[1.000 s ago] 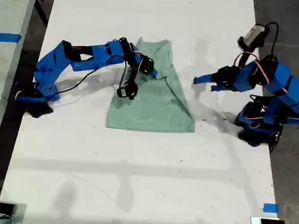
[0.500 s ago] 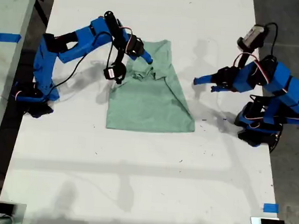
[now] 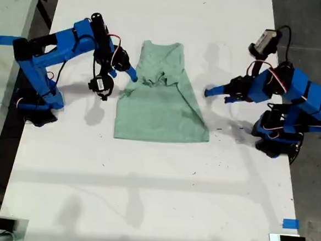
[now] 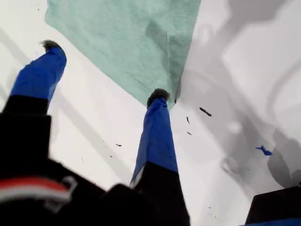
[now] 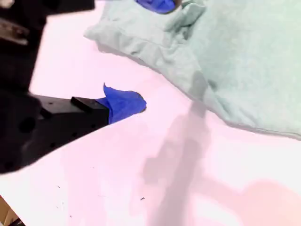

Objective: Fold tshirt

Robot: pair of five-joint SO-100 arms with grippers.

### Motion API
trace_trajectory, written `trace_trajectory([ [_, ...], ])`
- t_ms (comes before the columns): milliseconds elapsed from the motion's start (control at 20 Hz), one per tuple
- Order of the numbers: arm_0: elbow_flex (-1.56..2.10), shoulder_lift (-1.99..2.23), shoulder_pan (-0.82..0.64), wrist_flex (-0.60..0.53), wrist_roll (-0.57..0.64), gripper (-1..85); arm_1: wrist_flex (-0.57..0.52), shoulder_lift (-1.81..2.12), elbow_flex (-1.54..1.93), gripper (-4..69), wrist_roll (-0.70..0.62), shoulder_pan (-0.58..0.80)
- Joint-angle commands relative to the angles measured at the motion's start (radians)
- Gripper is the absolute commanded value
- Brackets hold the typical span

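**Both pincers standing spread beside the half-folded tshirt**

The pale mint tshirt (image 3: pixel 161 107) is lying on the white table (image 3: pixel 144 196), a little above the middle of the exterior view. Its wide straight edge is facing that view's bottom and its narrower end is pointing toward the top. One side is lying folded inward along a slanting line, and a small bunch of cloth is gathering in the upper half.

My first gripper (image 3: pixel 215 93) is reaching in from the arm at the exterior view's right and is hovering just beside the slanted edge of the cloth, apart from it. In the first wrist view its two blue fingers (image 4: pixel 155 136) are standing wide apart with nothing between them. One dark tip is sitting close to a corner of the tshirt (image 4: pixel 127 42); I cannot tell whether it is touching the cloth.

My second gripper (image 3: pixel 129 73) is coming from the arm at the exterior view's left and is pointing at the bunched part of the cloth's edge. In the second wrist view the gripper (image 5: pixel 141 54) is showing one blue tip over bare table just beside the tshirt (image 5: pixel 235 61) and the other up at the crumpled cloth. The jaws are spread and are not pinching anything.
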Motion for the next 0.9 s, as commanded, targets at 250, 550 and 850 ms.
trace_trajectory([
  [250, 0.465, 0.357, 0.288, -0.144, -0.301, 25.1, -0.054, -0.158, -0.055, 35.3, -0.057, -0.121],
  [550, 0.548, 0.336, 0.331, -0.281, -0.314, 25.8, -0.224, -0.244, 0.103, 36.1, -0.132, -0.104],
  [850, 0.653, 0.331, 0.327, -0.413, -0.319, 25.2, -0.457, -0.328, 0.313, 33.6, -0.163, -0.075],
])
